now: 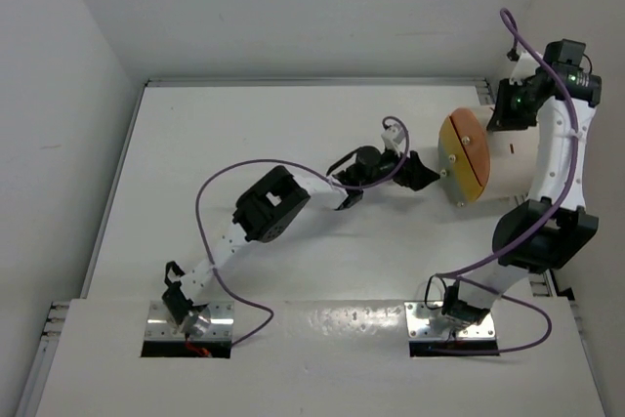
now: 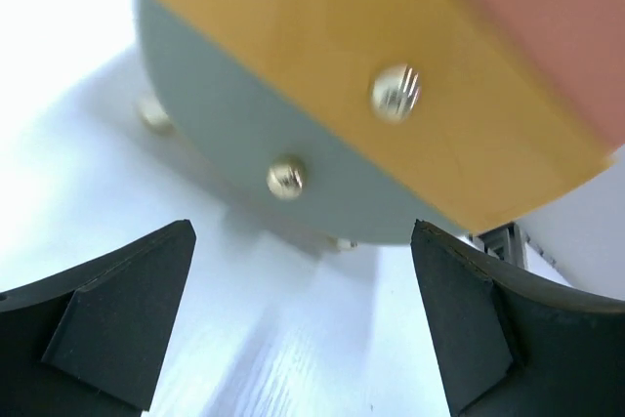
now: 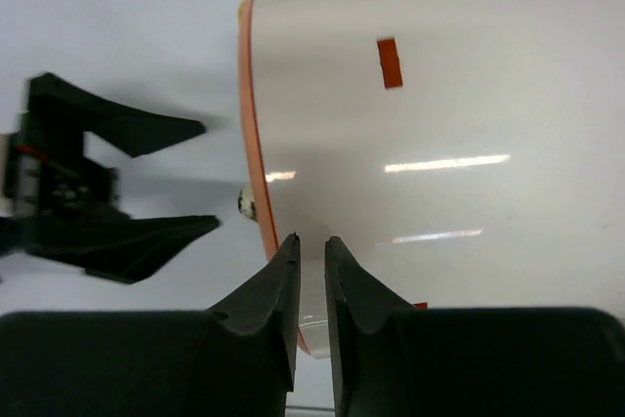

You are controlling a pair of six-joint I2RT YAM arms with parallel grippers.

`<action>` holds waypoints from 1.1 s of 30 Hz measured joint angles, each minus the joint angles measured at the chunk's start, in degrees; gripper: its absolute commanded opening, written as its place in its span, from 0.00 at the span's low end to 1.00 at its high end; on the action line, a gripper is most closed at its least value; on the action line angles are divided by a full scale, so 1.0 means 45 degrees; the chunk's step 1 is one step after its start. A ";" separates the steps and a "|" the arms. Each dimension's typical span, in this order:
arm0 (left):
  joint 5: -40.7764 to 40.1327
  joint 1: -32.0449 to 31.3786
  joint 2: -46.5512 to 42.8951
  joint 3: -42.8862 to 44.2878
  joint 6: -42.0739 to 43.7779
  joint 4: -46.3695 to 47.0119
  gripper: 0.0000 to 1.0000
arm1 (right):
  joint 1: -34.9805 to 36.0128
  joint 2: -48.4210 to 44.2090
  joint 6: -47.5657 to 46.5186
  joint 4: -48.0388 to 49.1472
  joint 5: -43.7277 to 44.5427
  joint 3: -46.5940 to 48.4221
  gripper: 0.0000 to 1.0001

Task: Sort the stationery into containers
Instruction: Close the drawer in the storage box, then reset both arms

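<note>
The cream-white drum [image 1: 510, 155] lies on its side at the right of the table, its round end face [image 1: 464, 158] turned left. In the left wrist view the face [image 2: 322, 65] shows grey, yellow and pink bands with small brass knobs [image 2: 285, 178]. My left gripper [image 1: 422, 174] is open and empty right in front of that face, its fingertips [image 2: 176, 241] wide apart. My right gripper [image 1: 508, 109] hovers over the drum's side wall [image 3: 439, 144], its jaws nearly touching with nothing between them [image 3: 311, 241]. No pens or highlighters are in view.
Walls close the table at the back and on both sides. The drum lies close to the right wall. My left gripper shows in the right wrist view [image 3: 117, 183], just left of the drum's orange rim [image 3: 249, 95].
</note>
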 measured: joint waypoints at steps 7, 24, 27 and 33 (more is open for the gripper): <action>0.0515 0.1982 -0.4163 -0.0874 0.1117 -0.3249 1.00 | 0.2822 -0.1044 -0.0947 0.1501 0.1287 0.0151 0.17; 0.1710 0.6693 -0.8534 -0.3648 0.3473 -1.1035 1.00 | 0.8189 0.0491 -0.5027 0.2662 0.6164 -0.2900 0.06; 0.1894 0.7616 -0.8777 -0.3993 0.3351 -1.1147 1.00 | 0.8286 0.0622 -0.5848 0.3405 0.6756 -0.4401 0.06; 0.2390 0.8296 -0.8952 -0.4430 0.2783 -1.0734 1.00 | 0.8184 0.0899 -0.7286 0.4872 0.7635 -0.5498 0.06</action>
